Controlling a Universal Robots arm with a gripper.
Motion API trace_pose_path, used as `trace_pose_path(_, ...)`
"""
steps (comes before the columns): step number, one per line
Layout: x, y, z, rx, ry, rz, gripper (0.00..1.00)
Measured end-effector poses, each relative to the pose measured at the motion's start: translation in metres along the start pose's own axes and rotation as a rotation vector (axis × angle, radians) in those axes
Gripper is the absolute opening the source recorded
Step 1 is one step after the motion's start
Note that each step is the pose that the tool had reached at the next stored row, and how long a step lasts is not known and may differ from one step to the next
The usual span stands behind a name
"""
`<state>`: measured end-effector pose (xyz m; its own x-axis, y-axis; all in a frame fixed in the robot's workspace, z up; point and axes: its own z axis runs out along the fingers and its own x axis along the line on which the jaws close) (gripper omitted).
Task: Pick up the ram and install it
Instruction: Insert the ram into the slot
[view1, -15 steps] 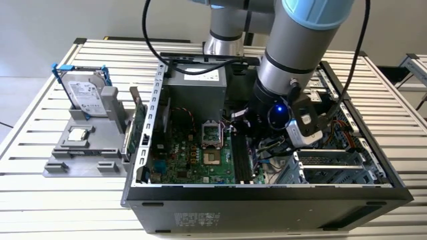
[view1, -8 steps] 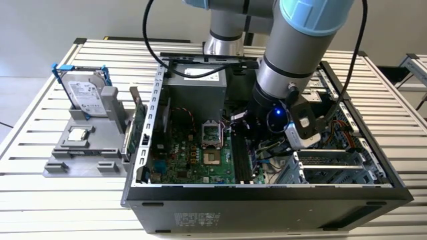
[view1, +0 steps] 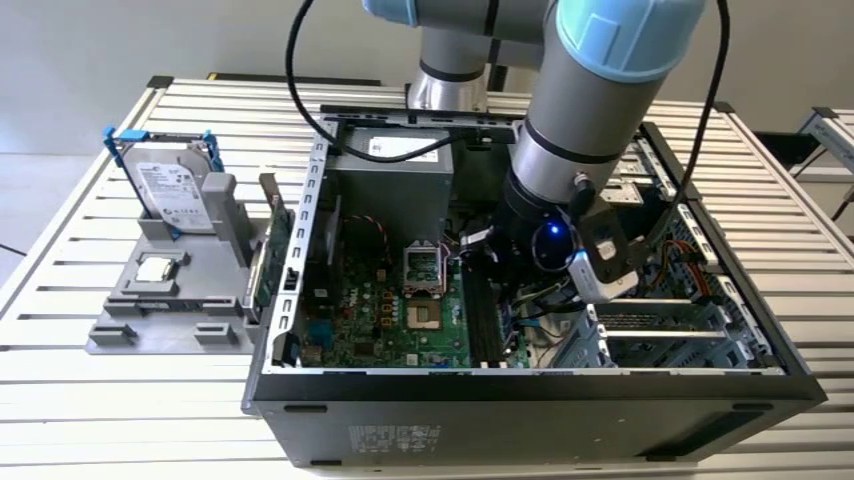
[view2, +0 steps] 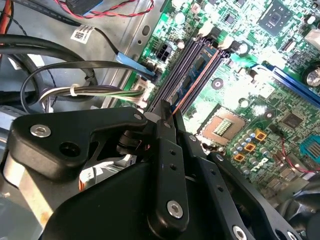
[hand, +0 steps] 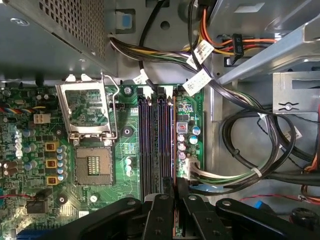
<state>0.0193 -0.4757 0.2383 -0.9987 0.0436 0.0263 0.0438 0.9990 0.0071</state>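
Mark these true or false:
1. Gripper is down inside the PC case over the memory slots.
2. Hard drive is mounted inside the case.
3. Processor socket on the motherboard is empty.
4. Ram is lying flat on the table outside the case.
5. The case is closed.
1. True. The gripper is inside the PC case, at the end of the memory slots.
2. False. The hard drive stands upright on the grey fixture, on the exterior view's left of the case.
3. True. The processor socket is bare; the processor chip sits on the fixture.
4. False. The ram stands on edge along a memory slot, one end at the gripper.
5. False. It is open; the motherboard shows.
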Motion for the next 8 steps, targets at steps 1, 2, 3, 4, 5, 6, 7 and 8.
trace_pose_path(1,0.0,0.0,0.0011,0.0,0.0,0.0,0.0)
trace_pose_path(2,0.0,0.0,0.0023,0.0002,0.0,0.0,0.0)
trace_pose_path(3,-0.0001,0.0,0.0037,0.0002,0.0,0.0,0.0)
trace_pose_path(4,-0.0001,0.0,0.0049,0.0005,0.0,0.0,0.0)
trace_pose_path(5,-0.0001,0.0,0.0058,0.0007,0.0,0.0,0.0)
trace_pose_path(6,-0.0002,0.0,0.0066,0.0008,0.0,0.0,0.0)
trace_pose_path(7,-0.0002,0.0001,0.0073,0.0009,0.0,-0.001,0.0)
trace_pose_path(8,-0.0002,0.0001,0.0079,0.0011,-0.0001,-0.003,0.0)
